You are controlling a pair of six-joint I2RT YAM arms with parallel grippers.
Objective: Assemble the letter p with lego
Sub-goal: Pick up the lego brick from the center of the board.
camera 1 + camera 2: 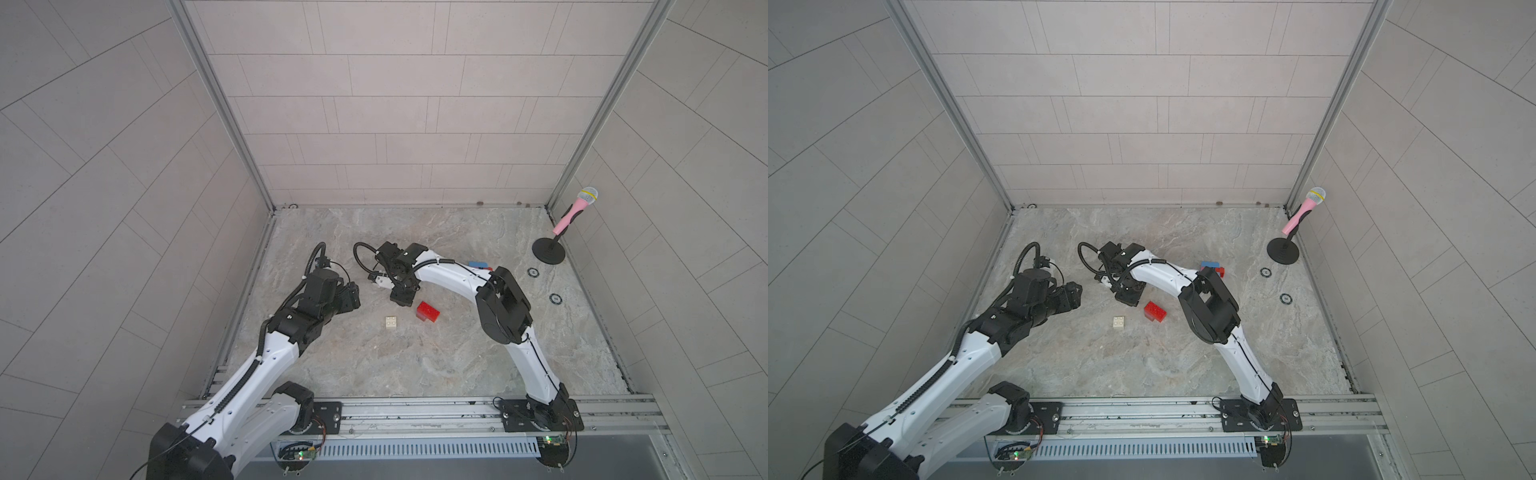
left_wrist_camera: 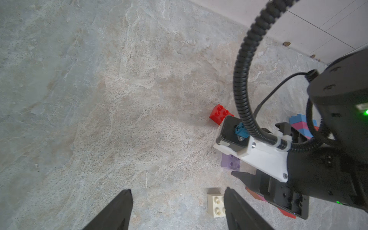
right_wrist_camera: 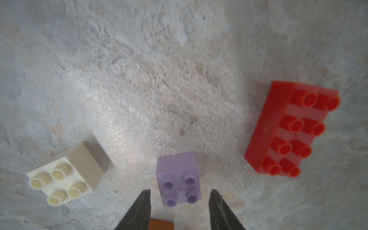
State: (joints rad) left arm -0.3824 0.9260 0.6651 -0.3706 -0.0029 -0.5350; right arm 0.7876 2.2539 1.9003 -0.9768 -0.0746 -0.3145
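Observation:
Seen from the right wrist, a lilac square lego brick [image 3: 177, 179] lies studs up between the fingers of my right gripper [image 3: 180, 191]. The gripper is open, with a gap on each side of the brick. An orange-brown piece [image 3: 161, 224] shows under the jaws. A cream square brick [image 3: 65, 175] and a red oblong brick [image 3: 290, 129] lie to either side. Both top views show the red brick [image 1: 428, 311] and the cream brick [image 1: 390, 323]. My left gripper [image 2: 178, 193] is open over bare table, with the cream brick [image 2: 216, 203] by one finger.
A stack of blue and pink bricks [image 2: 300, 124] sits behind the right arm, and its blue top [image 1: 477, 264] shows in a top view. A pink microphone [image 1: 575, 210] on a black stand stands at the back right corner. Walls close in three sides.

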